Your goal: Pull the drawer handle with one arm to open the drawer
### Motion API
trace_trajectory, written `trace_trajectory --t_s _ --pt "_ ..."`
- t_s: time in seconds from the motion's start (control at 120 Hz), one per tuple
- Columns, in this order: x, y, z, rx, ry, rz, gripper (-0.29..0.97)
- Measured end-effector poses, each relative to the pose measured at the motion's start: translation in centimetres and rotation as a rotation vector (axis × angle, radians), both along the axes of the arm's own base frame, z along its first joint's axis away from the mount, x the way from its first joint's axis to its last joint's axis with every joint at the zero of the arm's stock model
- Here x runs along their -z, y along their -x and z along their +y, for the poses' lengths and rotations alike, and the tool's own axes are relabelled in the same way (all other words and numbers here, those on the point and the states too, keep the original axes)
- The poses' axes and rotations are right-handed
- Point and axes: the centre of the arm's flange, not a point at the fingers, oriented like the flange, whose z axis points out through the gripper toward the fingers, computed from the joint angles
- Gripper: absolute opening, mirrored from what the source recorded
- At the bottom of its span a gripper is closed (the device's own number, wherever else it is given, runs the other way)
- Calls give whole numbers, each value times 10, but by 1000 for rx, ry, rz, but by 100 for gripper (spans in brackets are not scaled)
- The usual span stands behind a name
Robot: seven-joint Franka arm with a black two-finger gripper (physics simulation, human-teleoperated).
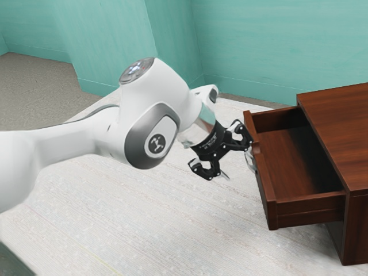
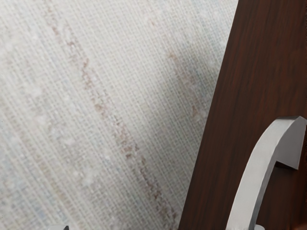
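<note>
While the black two-finger tool hangs just off the drawer front, its jaws stand wide apart, closed on nothing! Right beside it sits the handle, and the wrist view gives us a lovely look: a smooth, brushed-metal bar, flat-sided, bending at its end to meet the panel. That panel is dark reddish-brown wood with a fine grain running along it. Moving outward, the drawer is pulled well out of its cabinet, a plain open box with a bare floor and straight, thick walls, all the same glossy brown timber. Underneath lies the surface, pale and woven like coarse cloth, flecked with faint rusty streaks. Coming in from the exterior view's left is the arm, rounded white shells with grey joint caps. Behind everything, flat teal walls.
</note>
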Motion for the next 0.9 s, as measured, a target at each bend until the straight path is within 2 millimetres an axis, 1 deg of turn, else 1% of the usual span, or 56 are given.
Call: trace_trajectory --t_s 0.442,0.65,0.708,0.775,0.867,0.9 --pt "-3 24 25 -31 5 -13 43" --pt "-4 29 32 -38 1 -20 43" --pt "-9 31 34 -40 2 -30 43" --pt "-21 35 38 -45 7 -50 43" --pt "-35 41 52 -63 14 -74 42" --pt "-40 44 56 -67 16 -83 45"
